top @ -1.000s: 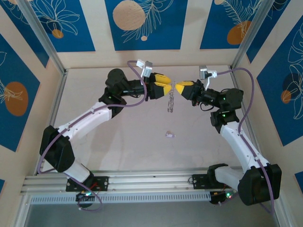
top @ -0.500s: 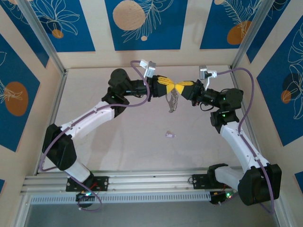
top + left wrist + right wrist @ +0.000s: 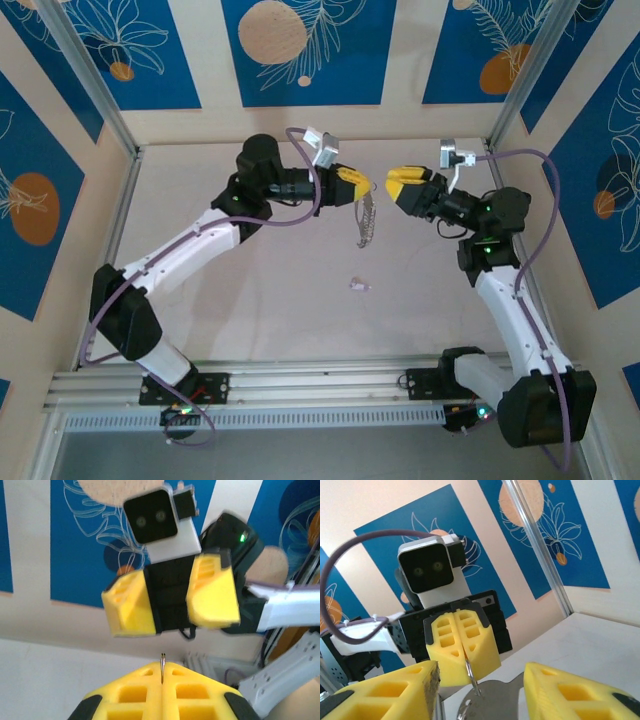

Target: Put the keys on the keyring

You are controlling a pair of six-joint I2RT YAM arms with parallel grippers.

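Observation:
My left gripper [image 3: 366,189] is shut on the top of the thin keyring [image 3: 367,222], which hangs below it above the table with several small silvery keys along it. In the left wrist view the ring's edge [image 3: 162,666] sticks up between my closed yellow fingers [image 3: 135,692]. My right gripper [image 3: 393,185] stands open a short way to the right of the ring, holding nothing. The right wrist view faces the left gripper [image 3: 466,661], the ring [image 3: 469,672] and a flat silvery key [image 3: 506,699] hanging from it. A tiny lilac key [image 3: 358,285] lies on the table.
The beige tabletop [image 3: 250,300] is enclosed by walls with blue panels and metal corner posts [image 3: 95,90]. A metal rail [image 3: 300,385] runs along the near edge by the arm bases. The lilac key lies well below and in front of both grippers.
My right gripper, which met the left one at the ring, has opened and drawn back to the right. The left gripper has shifted slightly right and closed on the ring.

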